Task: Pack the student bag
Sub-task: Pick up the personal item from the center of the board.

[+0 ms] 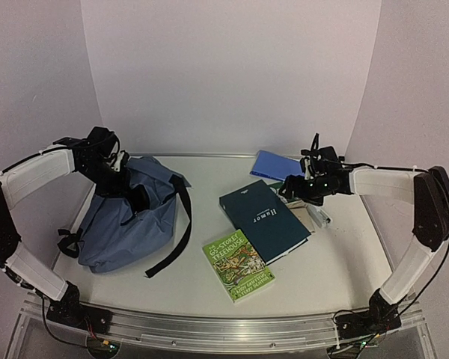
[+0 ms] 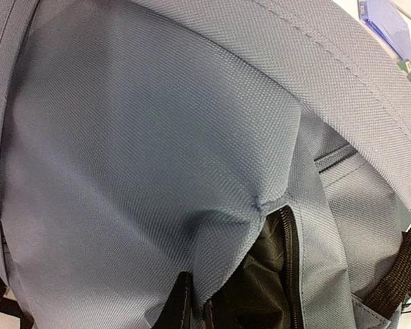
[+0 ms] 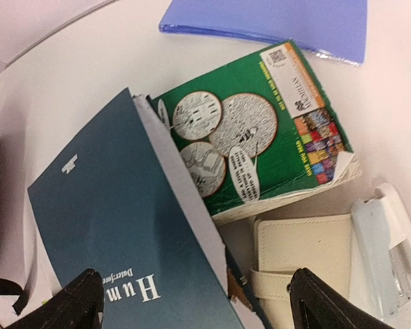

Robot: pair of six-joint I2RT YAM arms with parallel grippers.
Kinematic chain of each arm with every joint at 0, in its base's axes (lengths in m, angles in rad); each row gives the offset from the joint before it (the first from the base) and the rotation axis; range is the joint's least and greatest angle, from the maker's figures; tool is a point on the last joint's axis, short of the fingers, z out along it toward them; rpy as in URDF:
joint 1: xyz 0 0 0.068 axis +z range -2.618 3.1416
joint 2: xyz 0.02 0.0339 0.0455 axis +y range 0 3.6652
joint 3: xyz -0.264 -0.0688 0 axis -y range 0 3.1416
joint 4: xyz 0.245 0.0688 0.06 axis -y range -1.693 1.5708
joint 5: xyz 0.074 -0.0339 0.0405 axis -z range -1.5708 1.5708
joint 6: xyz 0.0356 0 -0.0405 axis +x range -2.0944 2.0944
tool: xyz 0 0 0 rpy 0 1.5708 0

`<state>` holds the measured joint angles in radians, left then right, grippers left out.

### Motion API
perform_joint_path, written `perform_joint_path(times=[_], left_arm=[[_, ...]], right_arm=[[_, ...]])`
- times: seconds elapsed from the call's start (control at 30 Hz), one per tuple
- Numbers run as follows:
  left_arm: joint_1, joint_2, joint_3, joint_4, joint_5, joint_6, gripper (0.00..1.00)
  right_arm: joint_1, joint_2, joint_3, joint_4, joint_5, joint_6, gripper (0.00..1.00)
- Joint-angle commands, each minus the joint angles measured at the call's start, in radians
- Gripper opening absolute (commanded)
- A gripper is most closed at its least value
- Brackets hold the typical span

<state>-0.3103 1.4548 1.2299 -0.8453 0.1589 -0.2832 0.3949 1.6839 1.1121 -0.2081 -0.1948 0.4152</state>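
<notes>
The slate-blue student bag (image 1: 127, 221) lies at the left of the table, its black zipper partly open onto dark lining (image 2: 260, 288). My left gripper (image 1: 126, 185) is at the bag's top, its fingers (image 2: 180, 301) shut on a fold of the fabric (image 2: 219, 260) beside the opening. My right gripper (image 1: 294, 190) is wide open, fingers (image 3: 79, 305) apart, hovering over the right edge of a dark teal book (image 1: 263, 221) (image 3: 123, 233) and a cream wallet (image 3: 305, 253).
A green Treehouse book (image 1: 238, 264) lies near the front centre. Another green book (image 3: 267, 147) sits partly under the teal one. A flat blue notebook (image 1: 275, 164) (image 3: 274, 20) lies at the back. A white plastic item (image 3: 390, 247) is beside the wallet. Black straps (image 1: 176, 239) trail from the bag.
</notes>
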Motion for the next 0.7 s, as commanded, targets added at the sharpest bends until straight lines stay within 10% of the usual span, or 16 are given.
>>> perform_joint_path(times=[0.0, 0.67], left_arm=[[0.006, -0.03, -0.025, 0.144, -0.02, 0.044, 0.0], [0.006, 0.028, -0.081, 0.204, 0.081, 0.07, 0.0]], right_arm=[[-0.049, 0.036, 0.07, -0.062, 0.094, -0.039, 0.83], [-0.152, 0.07, -0.134, -0.062, -0.038, -0.064, 0.44]])
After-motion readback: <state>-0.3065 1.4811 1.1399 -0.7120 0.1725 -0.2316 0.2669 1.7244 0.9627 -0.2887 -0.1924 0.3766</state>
